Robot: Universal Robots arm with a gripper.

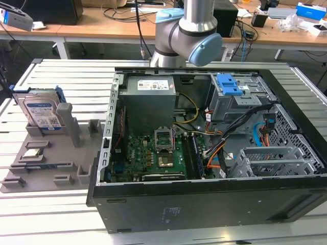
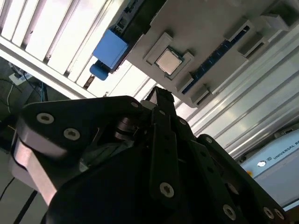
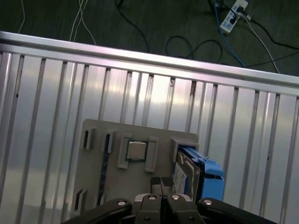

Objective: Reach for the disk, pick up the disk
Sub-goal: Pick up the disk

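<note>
The disk (image 1: pixel 41 109) stands on edge in a slot at the far end of a grey holder tray (image 1: pixel 46 171), at the exterior view's left. It is silver-grey with a white-and-blue label and a blue bracket. In the first wrist view the disk (image 3: pixel 187 170) shows edge-on beside my gripper (image 3: pixel 161 181), which hovers well above the tray (image 3: pixel 140 133) with its fingers pressed together and nothing between them. The second wrist view shows the gripper (image 2: pixel 161 95) and the disk's blue bracket (image 2: pixel 110 49) off to one side of the fingertips.
A square processor chip (image 3: pixel 136 150) sits in a pocket of the tray. An open computer case (image 1: pixel 204 204) stands at the exterior view's right, with a grey power supply (image 1: pixel 150 97) and a blue latch (image 1: pixel 228 84) inside. Both stand on a slatted metal table (image 1: pixel 66 76).
</note>
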